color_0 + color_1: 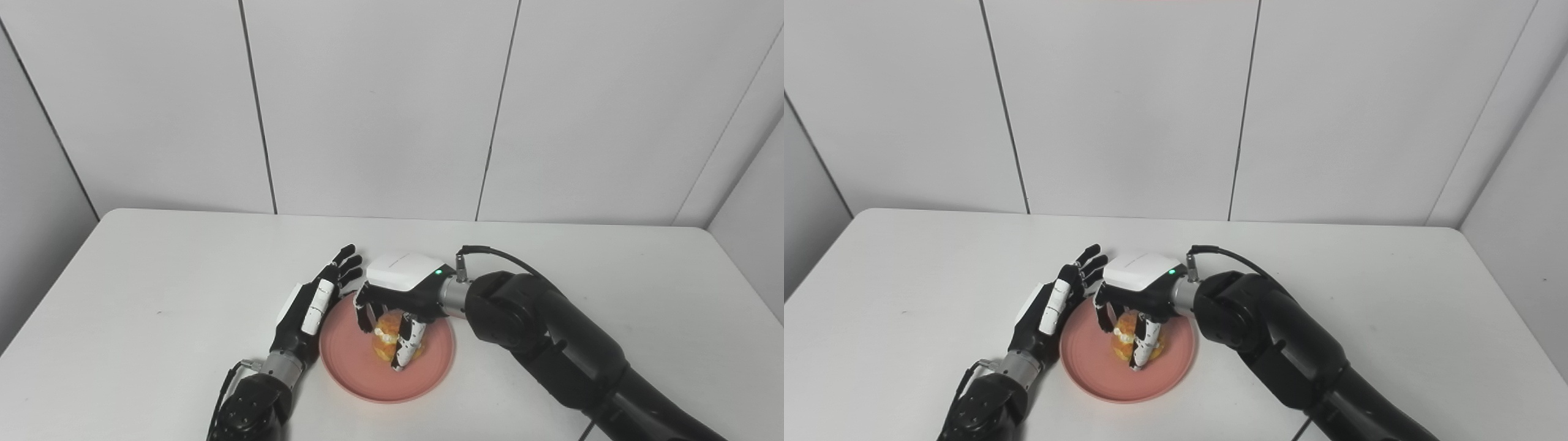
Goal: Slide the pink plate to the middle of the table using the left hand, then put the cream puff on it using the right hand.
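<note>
The pink plate [355, 373] lies on the white table near the front middle. On it sits the golden cream puff [387, 340] with a band of white cream. My right hand [398, 300] hangs over the plate, palm down, its fingers [409, 344] curled around the puff and holding it against the plate. My left hand [315, 300] rests open beside the plate's left rim, fingers stretched toward the far side, holding nothing. The same puff [1124, 340] and plate [1090, 367] appear in the right eye view.
The white table [153, 275] is bounded by grey wall panels behind and at both sides. A black cable [490, 251] arches off my right wrist.
</note>
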Tool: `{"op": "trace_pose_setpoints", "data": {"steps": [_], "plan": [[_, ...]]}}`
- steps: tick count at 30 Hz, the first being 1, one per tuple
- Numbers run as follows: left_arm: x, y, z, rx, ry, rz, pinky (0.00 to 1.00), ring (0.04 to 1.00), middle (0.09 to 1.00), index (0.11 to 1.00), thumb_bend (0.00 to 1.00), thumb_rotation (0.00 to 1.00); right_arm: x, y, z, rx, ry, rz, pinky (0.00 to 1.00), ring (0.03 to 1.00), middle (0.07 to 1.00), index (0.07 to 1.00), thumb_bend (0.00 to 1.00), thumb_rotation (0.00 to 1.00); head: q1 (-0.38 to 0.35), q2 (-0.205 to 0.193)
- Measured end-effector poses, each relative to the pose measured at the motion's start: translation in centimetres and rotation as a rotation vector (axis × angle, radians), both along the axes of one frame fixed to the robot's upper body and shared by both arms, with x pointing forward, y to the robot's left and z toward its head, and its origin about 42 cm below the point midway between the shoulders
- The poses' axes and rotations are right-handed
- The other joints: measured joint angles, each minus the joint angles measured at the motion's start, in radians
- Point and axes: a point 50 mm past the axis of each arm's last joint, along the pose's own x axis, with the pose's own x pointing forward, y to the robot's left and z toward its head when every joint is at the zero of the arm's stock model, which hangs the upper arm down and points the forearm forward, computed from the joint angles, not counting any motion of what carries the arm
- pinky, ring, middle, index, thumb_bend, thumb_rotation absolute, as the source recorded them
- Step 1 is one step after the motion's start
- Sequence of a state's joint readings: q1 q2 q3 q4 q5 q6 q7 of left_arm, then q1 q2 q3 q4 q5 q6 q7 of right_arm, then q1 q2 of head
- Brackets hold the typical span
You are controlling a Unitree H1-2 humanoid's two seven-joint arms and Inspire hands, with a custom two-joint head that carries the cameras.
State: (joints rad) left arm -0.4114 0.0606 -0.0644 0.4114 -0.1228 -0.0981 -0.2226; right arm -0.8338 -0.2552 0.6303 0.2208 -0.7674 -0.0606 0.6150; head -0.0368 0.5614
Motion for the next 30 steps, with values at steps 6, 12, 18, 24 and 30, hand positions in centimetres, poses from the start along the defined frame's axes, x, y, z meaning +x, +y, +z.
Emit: {"op": "trace_pose_setpoints", "data": {"steps": [6,12,18,24,30], "plan": [[0.0,-0.3,0.0,-0.006,0.001,-0.003,0.77,0.915,0.936,0.928,0.95,0.98,0.7,0.1,-1.2,-0.009,-0.017,-0.009,0.30,0.359,0.435,0.515,0.53,0.00,-0.002,0.003],[0.0,-0.3,-0.1,-0.007,0.002,-0.003,0.77,0.914,0.924,0.923,0.95,0.97,0.9,0.1,-1.2,-0.010,-0.030,-0.004,0.29,0.358,0.435,0.516,0.52,0.00,-0.003,0.003],[-0.1,-0.3,-0.1,-0.008,0.002,-0.002,0.77,0.912,0.928,0.902,0.94,0.96,0.9,0.1,-1.1,-0.009,-0.030,0.000,0.31,0.382,0.466,0.499,0.53,0.00,-0.005,0.006],[-0.1,-0.4,0.0,-0.008,0.002,-0.003,0.76,0.914,0.941,0.923,0.95,0.97,1.0,0.0,-1.0,0.003,-0.026,-0.002,0.31,0.384,0.441,0.529,0.52,0.01,-0.008,0.006],[-0.1,-0.4,0.0,-0.006,0.001,-0.006,0.78,0.936,0.937,0.914,0.93,0.98,1.1,-0.5,-0.5,0.013,-0.030,-0.010,0.53,0.632,0.689,0.622,0.98,0.36,-0.015,0.008]]}}
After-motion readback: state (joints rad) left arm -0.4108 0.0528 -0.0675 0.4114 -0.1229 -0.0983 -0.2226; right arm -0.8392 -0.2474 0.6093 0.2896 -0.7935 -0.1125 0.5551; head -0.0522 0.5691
